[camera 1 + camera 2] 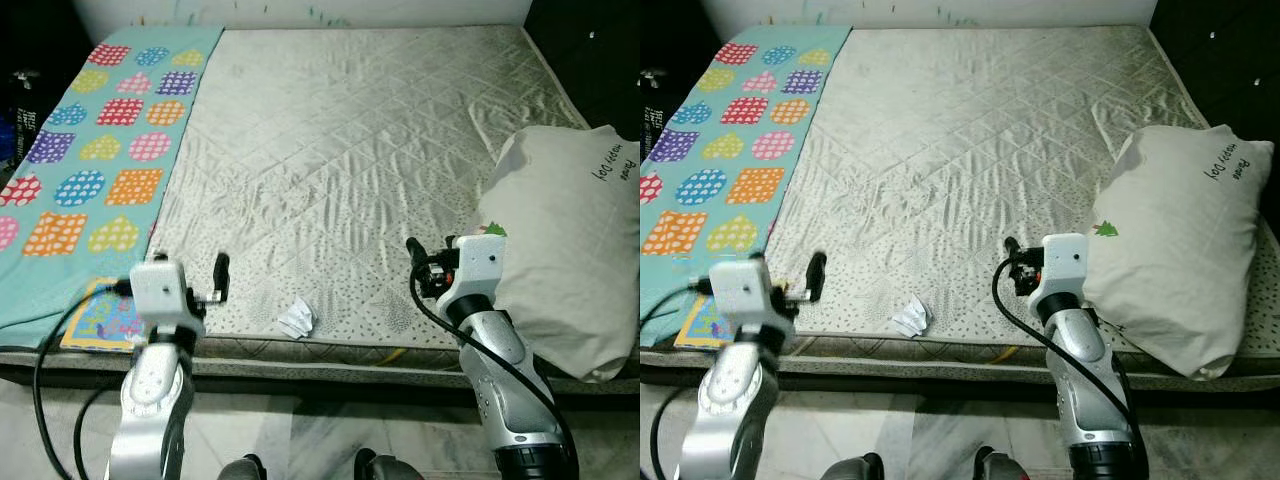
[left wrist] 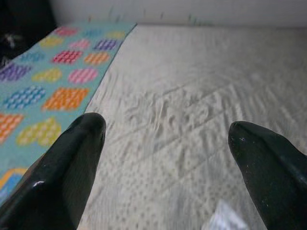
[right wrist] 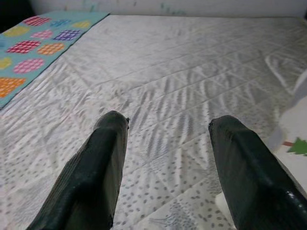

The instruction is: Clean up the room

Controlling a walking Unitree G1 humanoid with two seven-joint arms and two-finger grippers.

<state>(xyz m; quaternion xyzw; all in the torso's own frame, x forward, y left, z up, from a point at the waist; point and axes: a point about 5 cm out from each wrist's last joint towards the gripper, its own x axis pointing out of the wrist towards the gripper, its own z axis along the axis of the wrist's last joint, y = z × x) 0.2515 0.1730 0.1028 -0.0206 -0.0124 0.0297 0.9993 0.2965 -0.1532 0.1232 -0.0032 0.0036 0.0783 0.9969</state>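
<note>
**Q:** What do you pick up first, and how will it handle?

**A:** Nearest you, the crumpled paper scrap [image 1: 297,317] lies at the bed's front edge, between your two arms. Likely feather-light, soft, crushes under any squeeze. Pinch it across the raised folds; go in too flat and you may catch the sheet under it instead.

**Q:** Where are your grippers?

**A:** Left gripper [image 1: 218,277] hovers over the front edge, just left of the scrap, fingers spread and holding nothing. Right gripper [image 1: 418,262] hangs to the scrap's right, near the pillow [image 1: 565,250] but clear of it, also spread and empty. The left one looks the handier for the reach.

**Q:** And the pillow?

**A:** Bulky, soft, probably light. It overhangs the bed's right front corner. Take a corner or a fold of the case; a pinch on the flat face will likely slip.

**Q:** The surface?

**A:** Quilted sheet on the mattress [image 1: 350,130], wrinkled, with give. Pressing down sinks and bunches it.

**Q:** Farther out?

**A:** A teal blanket with coloured hearts [image 1: 90,140] runs along the left side to the far wall. A small colourful flat thing [image 1: 100,318] sits at its near end. Pale floor below, dark at both sides.
</note>
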